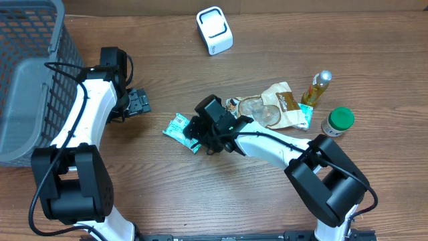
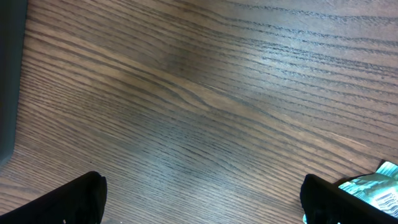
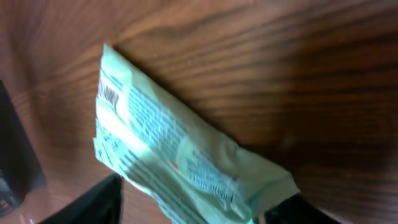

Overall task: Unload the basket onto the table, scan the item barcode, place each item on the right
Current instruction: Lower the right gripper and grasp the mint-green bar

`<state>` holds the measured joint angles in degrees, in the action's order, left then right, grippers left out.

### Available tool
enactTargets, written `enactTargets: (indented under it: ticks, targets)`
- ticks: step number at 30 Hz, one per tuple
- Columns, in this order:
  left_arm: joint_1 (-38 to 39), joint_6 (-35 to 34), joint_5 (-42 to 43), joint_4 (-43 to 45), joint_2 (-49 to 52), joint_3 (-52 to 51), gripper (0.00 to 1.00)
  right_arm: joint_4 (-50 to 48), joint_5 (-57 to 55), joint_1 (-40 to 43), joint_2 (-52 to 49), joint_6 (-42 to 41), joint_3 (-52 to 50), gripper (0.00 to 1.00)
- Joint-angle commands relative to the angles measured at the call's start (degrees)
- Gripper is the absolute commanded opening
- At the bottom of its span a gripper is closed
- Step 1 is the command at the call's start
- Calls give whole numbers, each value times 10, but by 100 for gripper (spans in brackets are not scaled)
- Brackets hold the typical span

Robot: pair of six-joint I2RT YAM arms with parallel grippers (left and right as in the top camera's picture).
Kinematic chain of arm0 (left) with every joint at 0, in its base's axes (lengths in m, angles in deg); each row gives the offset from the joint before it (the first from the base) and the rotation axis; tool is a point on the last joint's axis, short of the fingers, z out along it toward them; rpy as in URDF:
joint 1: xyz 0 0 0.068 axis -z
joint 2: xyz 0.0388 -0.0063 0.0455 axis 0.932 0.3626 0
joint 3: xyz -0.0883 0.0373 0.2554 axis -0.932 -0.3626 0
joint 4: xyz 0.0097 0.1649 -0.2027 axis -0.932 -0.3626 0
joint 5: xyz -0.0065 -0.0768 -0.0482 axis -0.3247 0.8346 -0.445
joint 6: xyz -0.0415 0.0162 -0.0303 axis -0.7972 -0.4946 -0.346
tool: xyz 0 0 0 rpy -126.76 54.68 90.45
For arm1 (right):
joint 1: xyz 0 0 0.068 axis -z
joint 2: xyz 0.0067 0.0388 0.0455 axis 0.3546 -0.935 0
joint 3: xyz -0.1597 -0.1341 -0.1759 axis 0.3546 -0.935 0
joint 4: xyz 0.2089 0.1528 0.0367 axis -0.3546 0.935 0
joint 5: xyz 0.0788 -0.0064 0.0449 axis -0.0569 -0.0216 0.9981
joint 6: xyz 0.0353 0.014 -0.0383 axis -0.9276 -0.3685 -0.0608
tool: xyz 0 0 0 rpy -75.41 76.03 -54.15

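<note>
A pale green packet [image 1: 178, 128] lies on the wooden table left of centre, its printed side up. In the right wrist view the packet [image 3: 180, 149] shows a small barcode near its upper left corner. My right gripper [image 1: 199, 134] hangs over the packet's right end; its jaws [image 3: 196, 208] straddle the packet, with bare table showing between the left finger [image 3: 93, 202] and the wrapper. A white scanner [image 1: 215, 30] stands at the back centre. My left gripper [image 1: 139, 102] is wide open over bare wood [image 2: 202, 199], with the packet [image 2: 376, 186] just beyond its right finger.
A grey mesh basket [image 1: 27, 80] fills the left edge. To the right of the packet lie a brown snack bag [image 1: 282, 104], a small bottle of yellow liquid [image 1: 317, 87] and a green-capped jar [image 1: 339, 122].
</note>
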<state>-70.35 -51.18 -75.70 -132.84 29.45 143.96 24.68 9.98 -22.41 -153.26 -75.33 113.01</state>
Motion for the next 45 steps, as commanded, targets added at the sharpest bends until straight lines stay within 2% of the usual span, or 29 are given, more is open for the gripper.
enactTargets:
  ticks: [1,4,6,12,14,16,20,22,29,45]
  targets:
    - [1,9,-3,-2,-16,-1,100,-4,-14,13,3,-46,-9,55]
    - [1,9,-3,-2,-16,-1,99,-3,-14,9,3,-49,-11,42]
    - [1,9,-3,-1,-16,-1,100,-3,-16,3,3,-61,-14,40]
    - [1,9,-3,-1,-16,-1,100,-3,-26,-11,2,-72,-17,41]
    - [1,9,-3,-1,-16,-1,100,-3,-27,-15,2,-72,-17,46]
    - [1,9,-3,-2,-16,-1,100,-3,-33,-18,2,-72,-17,43]
    - [1,9,-3,-1,-16,-1,100,4,-64,-21,2,-71,-17,10]
    - [1,9,-3,-2,-16,-1,99,6,-63,-21,2,-71,-17,4]
    - [1,9,-3,-1,-16,-1,100,7,-63,-21,2,-6,-17,4]
    - [1,9,-3,-1,-16,-1,100,5,-63,-21,2,-7,-17,4]
